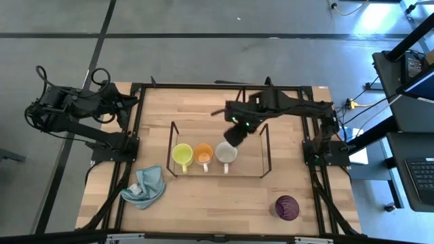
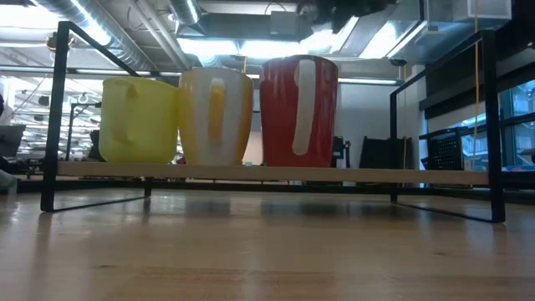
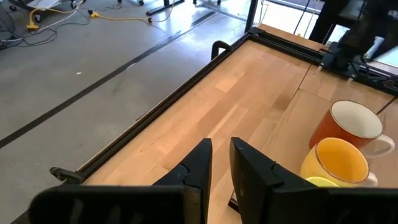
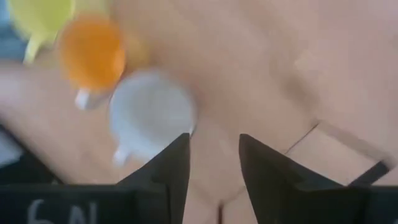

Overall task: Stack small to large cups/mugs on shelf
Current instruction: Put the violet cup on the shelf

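Three mugs stand side by side on the black wire shelf (image 1: 265, 150), handles toward the table's near edge: a yellow-green mug (image 1: 182, 154), an orange-inside mug (image 1: 203, 154) and a white-inside mug (image 1: 226, 153) whose outside is red (image 2: 298, 111). The dark purple cup (image 1: 287, 207) stands upright on the table near the near right corner. My right gripper (image 1: 232, 137) hangs open above the shelf, just past the white-inside mug's (image 4: 152, 115) far rim, touching nothing. My left gripper (image 3: 221, 165) waits at the table's far left edge, with a narrow gap between its fingers.
A crumpled light blue cloth (image 1: 146, 186) lies on the table left of the shelf's near side. The right end of the shelf (image 2: 368, 174) beside the red-sided mug holds nothing. A black metal frame (image 1: 203, 87) runs round the tabletop.
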### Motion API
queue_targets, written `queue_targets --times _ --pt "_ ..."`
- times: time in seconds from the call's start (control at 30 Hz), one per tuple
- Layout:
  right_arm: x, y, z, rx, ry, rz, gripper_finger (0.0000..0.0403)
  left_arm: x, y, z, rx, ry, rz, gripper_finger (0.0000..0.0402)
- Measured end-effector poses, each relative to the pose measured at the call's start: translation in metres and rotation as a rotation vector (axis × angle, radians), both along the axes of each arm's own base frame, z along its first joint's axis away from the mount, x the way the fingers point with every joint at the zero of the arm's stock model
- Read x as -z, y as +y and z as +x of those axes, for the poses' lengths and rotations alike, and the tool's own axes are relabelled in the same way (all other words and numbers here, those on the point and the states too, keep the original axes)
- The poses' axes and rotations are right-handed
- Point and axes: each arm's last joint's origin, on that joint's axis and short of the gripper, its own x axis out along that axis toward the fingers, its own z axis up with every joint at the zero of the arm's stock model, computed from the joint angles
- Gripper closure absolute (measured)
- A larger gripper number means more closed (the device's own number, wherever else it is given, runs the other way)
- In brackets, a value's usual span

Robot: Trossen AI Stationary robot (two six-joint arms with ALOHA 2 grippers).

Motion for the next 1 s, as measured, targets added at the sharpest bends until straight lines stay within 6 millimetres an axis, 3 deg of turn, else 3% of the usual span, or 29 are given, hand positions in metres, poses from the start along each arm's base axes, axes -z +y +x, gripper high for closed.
queue_targets --times 0.23,0.4,0.57,0.87,1.0 --pt "0.003 0.054 -0.009 -0.085 0.041 0.179 0.0283 0.0 -0.001 0.0 0.042 0.026 0.023 0.035" --pt "0.006 0.086 -0.019 -0.001 0.084 0.215 0.0297 0.0 -0.001 0.0 0.048 0.028 0.022 0.035" --pt "0.002 0.116 -0.039 0.111 0.112 0.252 0.0309 0.001 -0.002 0.001 0.074 0.029 0.004 0.035" --pt "0.02 0.175 -0.089 0.396 0.246 0.255 0.0314 0.001 -0.003 0.001 0.123 0.043 -0.004 0.035" --pt "0.024 0.191 -0.115 0.545 0.233 0.219 0.0314 0.001 -0.003 0.001 0.124 0.043 -0.005 0.035"
